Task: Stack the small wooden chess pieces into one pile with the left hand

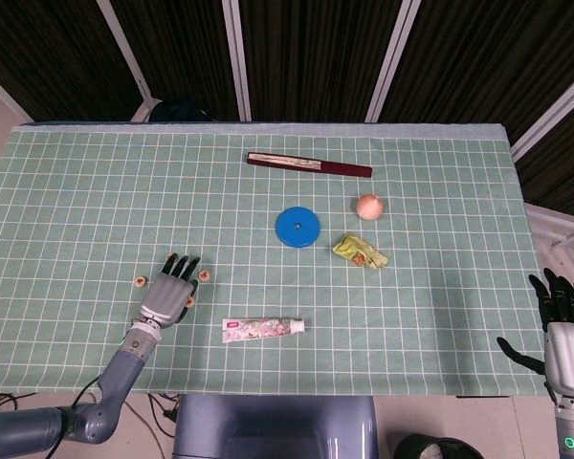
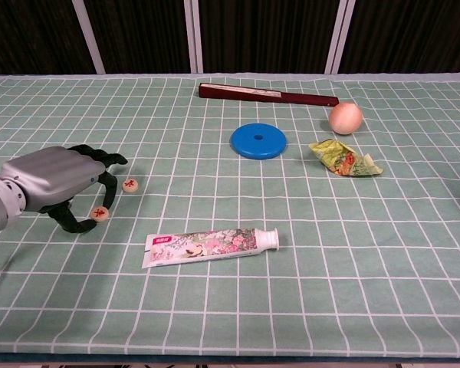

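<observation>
Green cloth with a white grid covers the worktop (image 1: 383, 325). Near its front left corner the left robot hand (image 1: 166, 295) (image 2: 52, 184) rests palm down, fingers spread and curved toward the cloth, and it holds nothing. Several small wooden chess pieces lie flat around it, none on top of another. The chest view shows two of them well: the near piece (image 2: 100, 213) with a red mark touches or almost touches a dark fingertip (image 2: 87, 225), and the far piece (image 2: 130, 185) lies just beside the fingers on the side toward the worktop's middle. The head view shows the same two, near piece (image 1: 188, 301) and far piece (image 1: 203, 275), and also more pieces, one of them on the side of the hand toward the left edge; in the chest view this one is hidden behind the hand.

The right robot hand (image 1: 561, 320) appears only in the head view, beyond the right edge near the front right corner, fingers upright and apart, empty.

A toothpaste tube (image 1: 262, 328) (image 2: 211, 244) lies along the front edge, near the left hand. At the middle is a blue disc (image 1: 298, 227) (image 2: 258, 142) with a hole. Toward the right edge from it are a crumpled green wrapper (image 1: 360, 251) (image 2: 343, 159) and a round peach-coloured fruit (image 1: 368, 206) (image 2: 345, 118). A closed dark red fan (image 1: 309, 165) (image 2: 267, 94) lies near the back edge.
</observation>
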Available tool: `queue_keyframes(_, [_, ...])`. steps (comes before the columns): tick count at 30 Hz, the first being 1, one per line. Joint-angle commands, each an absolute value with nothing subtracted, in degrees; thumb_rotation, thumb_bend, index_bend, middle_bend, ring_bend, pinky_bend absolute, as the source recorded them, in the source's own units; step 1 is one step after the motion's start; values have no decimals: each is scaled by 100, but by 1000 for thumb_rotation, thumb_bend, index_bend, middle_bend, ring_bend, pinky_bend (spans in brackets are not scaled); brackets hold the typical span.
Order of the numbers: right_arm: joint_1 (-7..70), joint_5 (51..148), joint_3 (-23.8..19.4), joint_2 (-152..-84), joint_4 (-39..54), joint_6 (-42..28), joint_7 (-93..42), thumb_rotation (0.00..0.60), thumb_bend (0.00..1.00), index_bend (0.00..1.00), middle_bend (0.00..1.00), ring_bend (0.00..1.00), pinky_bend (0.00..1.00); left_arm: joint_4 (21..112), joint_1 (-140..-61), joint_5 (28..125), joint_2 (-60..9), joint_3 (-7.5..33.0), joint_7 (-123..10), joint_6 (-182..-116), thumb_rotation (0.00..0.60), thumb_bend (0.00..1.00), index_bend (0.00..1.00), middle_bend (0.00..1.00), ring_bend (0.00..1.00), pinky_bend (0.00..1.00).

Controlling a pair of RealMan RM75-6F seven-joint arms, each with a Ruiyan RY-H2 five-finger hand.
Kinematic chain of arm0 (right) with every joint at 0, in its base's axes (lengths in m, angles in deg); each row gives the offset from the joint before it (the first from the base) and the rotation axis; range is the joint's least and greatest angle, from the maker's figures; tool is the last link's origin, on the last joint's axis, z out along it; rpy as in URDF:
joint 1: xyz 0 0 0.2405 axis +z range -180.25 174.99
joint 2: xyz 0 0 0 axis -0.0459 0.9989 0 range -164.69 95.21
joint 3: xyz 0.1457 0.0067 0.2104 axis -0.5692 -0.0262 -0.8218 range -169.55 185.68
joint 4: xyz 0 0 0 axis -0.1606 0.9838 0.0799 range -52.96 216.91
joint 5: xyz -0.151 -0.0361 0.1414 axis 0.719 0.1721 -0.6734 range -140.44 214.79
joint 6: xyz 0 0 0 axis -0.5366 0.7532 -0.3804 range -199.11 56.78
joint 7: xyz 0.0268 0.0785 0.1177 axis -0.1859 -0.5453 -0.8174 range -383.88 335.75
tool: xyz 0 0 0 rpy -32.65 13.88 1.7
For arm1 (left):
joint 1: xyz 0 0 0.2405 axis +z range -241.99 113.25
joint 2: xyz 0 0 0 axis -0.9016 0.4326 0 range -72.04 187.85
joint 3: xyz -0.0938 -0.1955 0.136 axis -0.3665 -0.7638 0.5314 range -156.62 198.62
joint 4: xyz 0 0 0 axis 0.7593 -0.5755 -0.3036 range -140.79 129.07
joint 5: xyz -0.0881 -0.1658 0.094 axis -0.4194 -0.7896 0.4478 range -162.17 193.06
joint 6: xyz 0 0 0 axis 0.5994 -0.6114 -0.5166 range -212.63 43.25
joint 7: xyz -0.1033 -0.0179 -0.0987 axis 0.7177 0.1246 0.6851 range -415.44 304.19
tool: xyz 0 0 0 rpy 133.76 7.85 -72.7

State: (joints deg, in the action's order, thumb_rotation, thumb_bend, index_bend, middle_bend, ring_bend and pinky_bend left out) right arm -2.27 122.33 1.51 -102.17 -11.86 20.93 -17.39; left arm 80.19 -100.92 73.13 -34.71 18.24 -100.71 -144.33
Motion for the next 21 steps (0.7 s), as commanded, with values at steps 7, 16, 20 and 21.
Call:
queue_keyframes(7, [-231, 12239, 154, -10215, -1184, 2100, -1749, 600, 232, 80, 13, 0, 0, 8169, -10012, 7496, -3237, 1882, -9865, -14590, 600, 333, 506, 0, 0, 0])
queue_keyframes(16, [-232, 12254, 163, -10227, -1189, 2106, -1721, 600, 233, 81, 13, 0, 0, 8238, -9795, 7761, -2744, 2014, -9415, -14735, 600, 333, 506, 0, 0, 0])
queue_keyframes(20, [-232, 12246, 163, -10228, -1195, 2102, -1713, 600, 233, 81, 13, 0, 0, 8096, -9733, 7771, -2624, 2039, -9196, -14664, 600, 333, 507, 0, 0, 0])
queue_keyframes(21, [-232, 12245, 162, -10229, -1196, 2102, -1712, 600, 233, 81, 13, 0, 0, 8068, -9727, 7759, -2615, 2032, -9156, -14647, 600, 333, 507, 0, 0, 0])
